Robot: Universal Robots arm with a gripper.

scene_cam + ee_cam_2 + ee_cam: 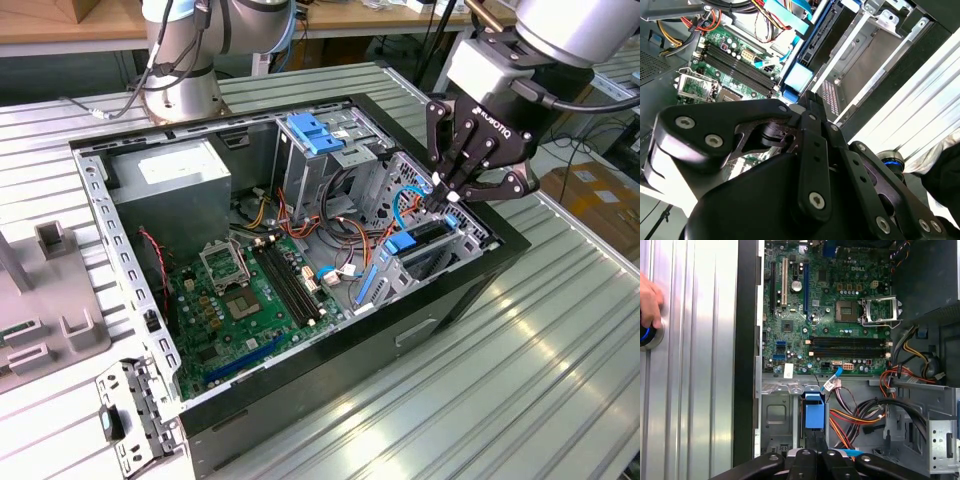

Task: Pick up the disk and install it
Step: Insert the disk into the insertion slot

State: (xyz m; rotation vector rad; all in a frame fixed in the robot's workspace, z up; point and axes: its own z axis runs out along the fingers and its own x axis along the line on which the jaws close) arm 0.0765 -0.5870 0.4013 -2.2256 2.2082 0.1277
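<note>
Left to right in the exterior view: grey power-supply box [170, 178] in the case's far corner, motherboard [245, 300] flat on the case floor, and a light-blue bracket [315, 132] on top of the upper cage with no drive in it. The disk [428, 240] is in the metal drive bay [470, 255], against the case wall on the exterior view's right. It stands on edge with its thin side up. The gripper [446, 198] comes down on it from directly above. The fingers are drawn fully together just above the disk's narrow top edge, without the disk between them. The key relation is that the disk lies straight below the fingertips, not off to either side. Its long axis runs from the fingers toward the motherboard. In the first wrist view, the dark edge leads away from the gripper [816, 455] to the blue carrier tab [814, 412] at the board-side end, so the shut fingers are over the end away from the board. My read is that the disk is partly seated, since the top edge looks about level with the bay rim, but I can't tell whether it's fully home. Orange and black cables [860, 417] run just beside the bay. A person's hand [649, 295] rests on a blue-ringed knob [646, 336] out on the table, well apart from the case.
</note>
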